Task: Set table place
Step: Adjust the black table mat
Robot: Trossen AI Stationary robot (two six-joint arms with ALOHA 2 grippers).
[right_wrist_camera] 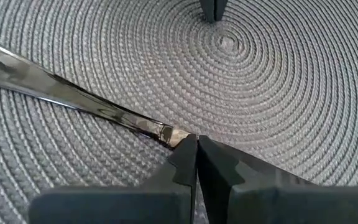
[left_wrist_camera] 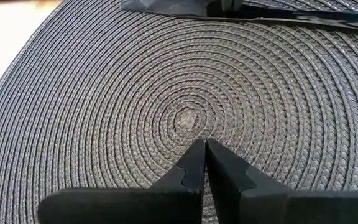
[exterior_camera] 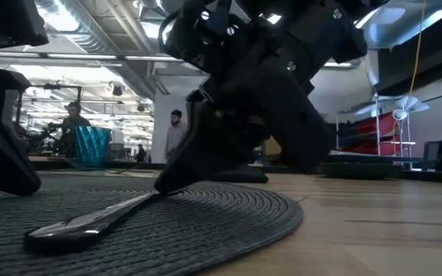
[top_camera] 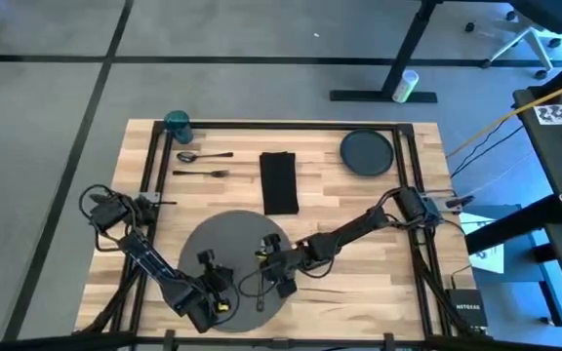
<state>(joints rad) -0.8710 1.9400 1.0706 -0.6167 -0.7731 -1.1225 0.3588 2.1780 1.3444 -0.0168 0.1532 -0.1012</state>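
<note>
Knife [right_wrist_camera: 73, 93] flat, diagonal across mat [right_wrist_camera: 278, 93]

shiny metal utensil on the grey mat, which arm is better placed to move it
Right. The right gripper is closed on the middle of the shiny metal utensil lying on the round grey woven mat; the left gripper rests shut and empty near the mat's centre.

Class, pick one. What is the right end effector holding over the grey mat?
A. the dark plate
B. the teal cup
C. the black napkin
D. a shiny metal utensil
D: the right end effector is shut on the middle of a shiny metal utensil lying across the grey mat.
</note>
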